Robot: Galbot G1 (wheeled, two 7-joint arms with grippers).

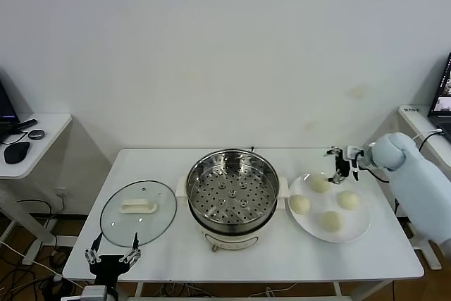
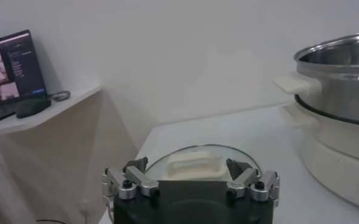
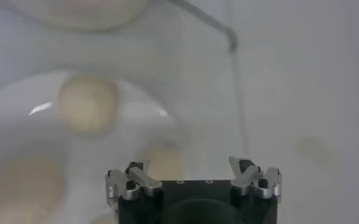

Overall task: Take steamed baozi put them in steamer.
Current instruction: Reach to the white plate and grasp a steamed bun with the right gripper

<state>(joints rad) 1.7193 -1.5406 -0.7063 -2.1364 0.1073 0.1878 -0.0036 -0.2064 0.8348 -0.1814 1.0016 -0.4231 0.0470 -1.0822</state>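
Observation:
Several round cream-white steamed baozi (image 1: 319, 183) lie on a flat white plate (image 1: 361, 228) at the right of the table. My right gripper (image 1: 343, 167) hovers open just above and behind the farthest bun; its wrist view has the gripper (image 3: 191, 167) empty over a baozi (image 3: 88, 105) and the plate. The steamer (image 1: 232, 199), a shiny steel pot with a perforated tray, stands uncovered and empty at the table's middle. My left gripper (image 1: 111, 255) waits open at the front left edge, and its wrist view shows the gripper (image 2: 188, 167) facing the glass lid.
A round glass lid (image 1: 138, 213) with a white handle lies flat left of the steamer, also the lid (image 2: 197, 159) before the left gripper. A side desk (image 1: 35, 139) with a mouse stands off to the left, another desk (image 1: 423, 114) to the right.

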